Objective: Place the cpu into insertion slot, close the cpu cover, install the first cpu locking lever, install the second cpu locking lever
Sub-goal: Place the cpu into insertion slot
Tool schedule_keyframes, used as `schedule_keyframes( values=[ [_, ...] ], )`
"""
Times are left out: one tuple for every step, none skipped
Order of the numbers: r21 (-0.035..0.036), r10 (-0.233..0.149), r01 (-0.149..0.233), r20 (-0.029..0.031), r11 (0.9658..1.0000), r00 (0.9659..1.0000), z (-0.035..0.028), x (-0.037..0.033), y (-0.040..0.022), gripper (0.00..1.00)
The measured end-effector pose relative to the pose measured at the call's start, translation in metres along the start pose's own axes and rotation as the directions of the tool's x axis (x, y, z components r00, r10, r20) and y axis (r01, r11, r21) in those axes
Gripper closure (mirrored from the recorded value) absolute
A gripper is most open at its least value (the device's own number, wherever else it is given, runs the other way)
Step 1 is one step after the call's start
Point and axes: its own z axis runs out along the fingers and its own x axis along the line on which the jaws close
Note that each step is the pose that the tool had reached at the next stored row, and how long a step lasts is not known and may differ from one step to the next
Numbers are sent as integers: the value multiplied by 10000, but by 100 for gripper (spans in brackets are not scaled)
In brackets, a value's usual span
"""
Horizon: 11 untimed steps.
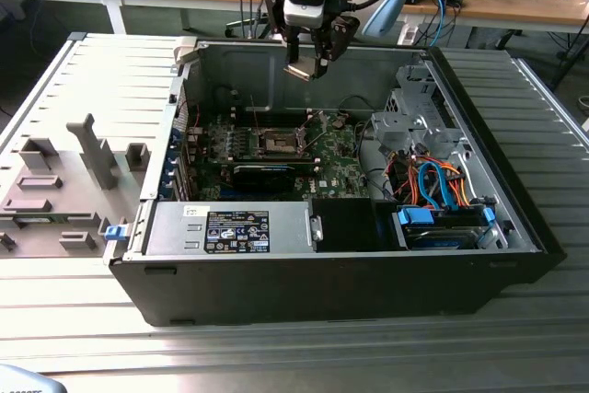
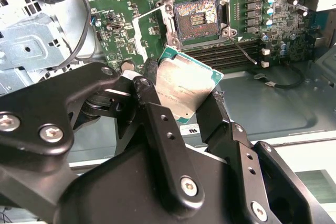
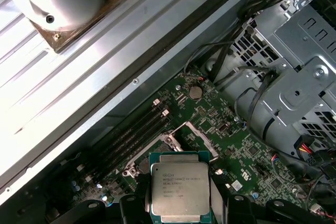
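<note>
My fingers (image 2: 153,109) are pinching the cpu (image 2: 184,88) well above the bare insertion slot (image 2: 197,18). Its lower corner shows between them.

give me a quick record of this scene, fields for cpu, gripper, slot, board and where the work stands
cpu: held in the air above the circuit board, not seated
gripper: shut on the cpu, gripping two opposite edges
insertion slot: uncovered and empty, dark centre showing
circuit board: lies flat inside the open computer case
progress: cpu in the gripper, not yet in the insertion slot
</note>
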Motion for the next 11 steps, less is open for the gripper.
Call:
schedule_keyframes(
  values=[
    [0, 5, -5, 0, 10000, 10000, 0, 0, 0, 46],
    [0, 9, -9, 1, 10000, 10000, 0, 0, 0, 46],
    [-1, 12, -12, 1, 10000, 10000, 0, 0, 0, 46],
    [0, 16, -16, 2, 10000, 10000, 0, 0, 0, 46],
    [0, 20, -20, 2, 10000, 10000, 1, 0, 0, 46],
    [-1, 24, -24, 2, 10000, 10000, 1, 0, 0, 46],
    [-1, 27, -27, 2, 10000, 10000, 1, 0, 0, 46],
    [-1, 32, -32, 3, 10000, 10000, 1, 0, 0, 46],
    [0, 36, -36, 3, 10000, 10000, 1, 0, 0, 46],
    [-1, 38, -38, 3, 10000, 10000, 1, 0, 0, 46],
    [-1, 42, -42, 4, 10000, 10000, 1, 0, 0, 46]
  ],
)
